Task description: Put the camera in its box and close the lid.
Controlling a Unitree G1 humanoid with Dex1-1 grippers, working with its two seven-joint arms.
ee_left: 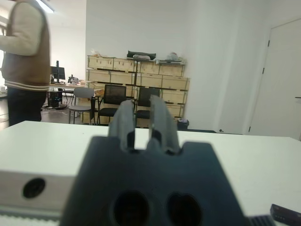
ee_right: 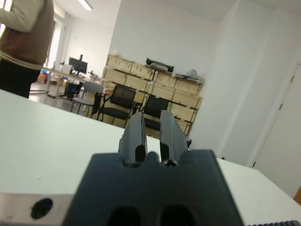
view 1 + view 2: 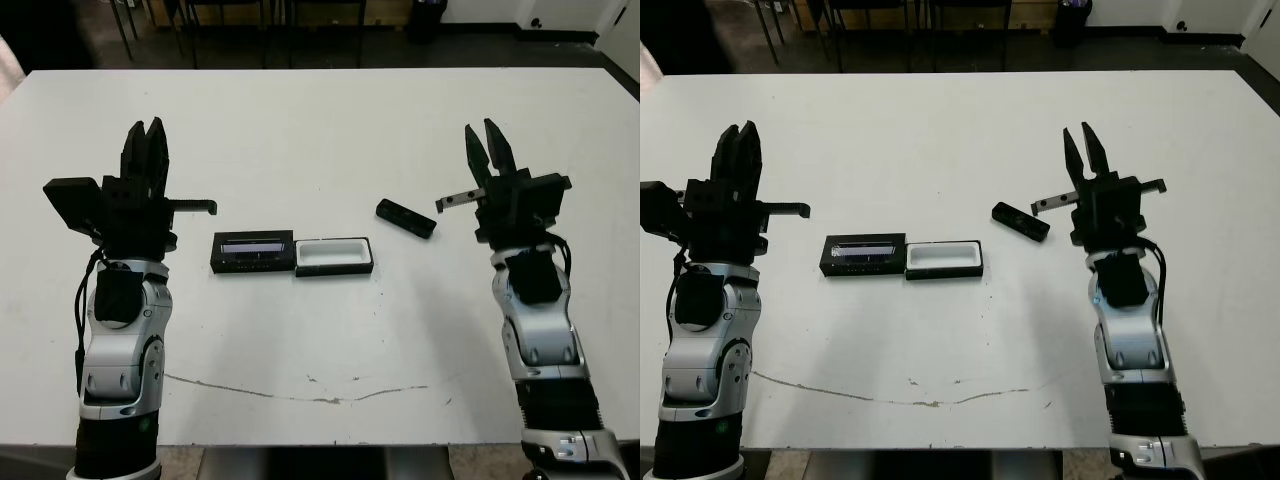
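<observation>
The camera (image 3: 406, 219), a slim black bar, lies flat and slanted on the white table (image 3: 320, 120), right of centre. Left of it sits the box (image 3: 334, 256), a shallow white-lined tray with nothing in it. Joined to the tray's left side, the lid (image 3: 252, 251) lies open and flat, its grey-blue strip facing up. My left gripper (image 3: 148, 135) is held up left of the lid, shut and holding nothing. My right gripper (image 3: 483, 135) points away just right of the camera, also shut with nothing in it, not touching it.
A thin dark scratch line (image 3: 300, 392) crosses the table near its front edge. Beyond the table stand chairs (image 1: 113, 101) and stacked wooden crates (image 1: 141, 73). A person (image 1: 23, 56) in a brown vest stands past the far left side.
</observation>
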